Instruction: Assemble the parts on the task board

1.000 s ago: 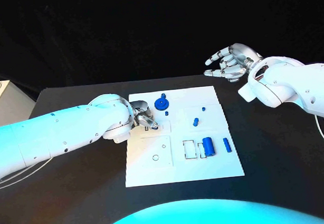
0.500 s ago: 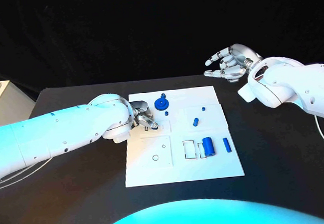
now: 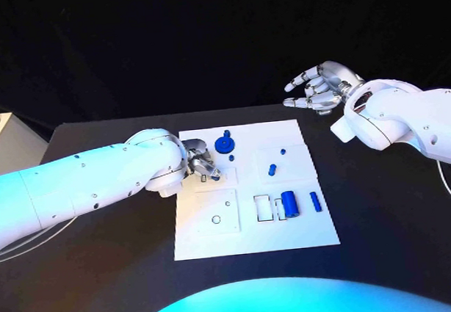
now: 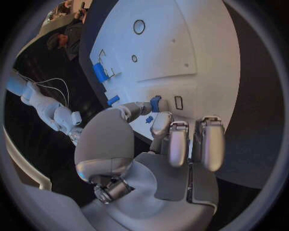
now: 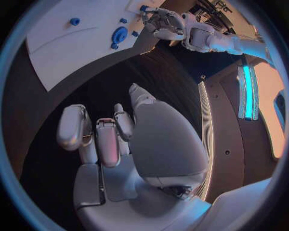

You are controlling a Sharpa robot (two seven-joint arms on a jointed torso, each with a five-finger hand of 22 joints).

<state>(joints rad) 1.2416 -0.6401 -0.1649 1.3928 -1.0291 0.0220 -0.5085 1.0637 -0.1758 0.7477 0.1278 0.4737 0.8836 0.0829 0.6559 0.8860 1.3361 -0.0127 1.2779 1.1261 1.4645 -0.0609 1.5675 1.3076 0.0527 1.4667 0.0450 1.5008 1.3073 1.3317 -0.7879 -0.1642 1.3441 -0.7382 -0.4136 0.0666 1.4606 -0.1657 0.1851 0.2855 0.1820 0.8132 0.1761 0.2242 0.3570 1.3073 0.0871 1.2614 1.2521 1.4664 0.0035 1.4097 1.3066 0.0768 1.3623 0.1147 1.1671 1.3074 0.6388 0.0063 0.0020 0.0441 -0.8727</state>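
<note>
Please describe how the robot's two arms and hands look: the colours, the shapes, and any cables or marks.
Both arms are thick, rounded white shells with small dark dots. The left arm and right arm each end in a silver metal hand: left hand, right hand. The fingers are jointed, with smooth rounded pads. Thin white cables hang beside each arm.

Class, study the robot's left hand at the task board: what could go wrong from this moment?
1. The left hand pinches a small blue part at its fingertips; such a light hold might let it slip or tilt.
2. Loose blue parts lie nearby on the task board; the arm could nudge them.
</note>
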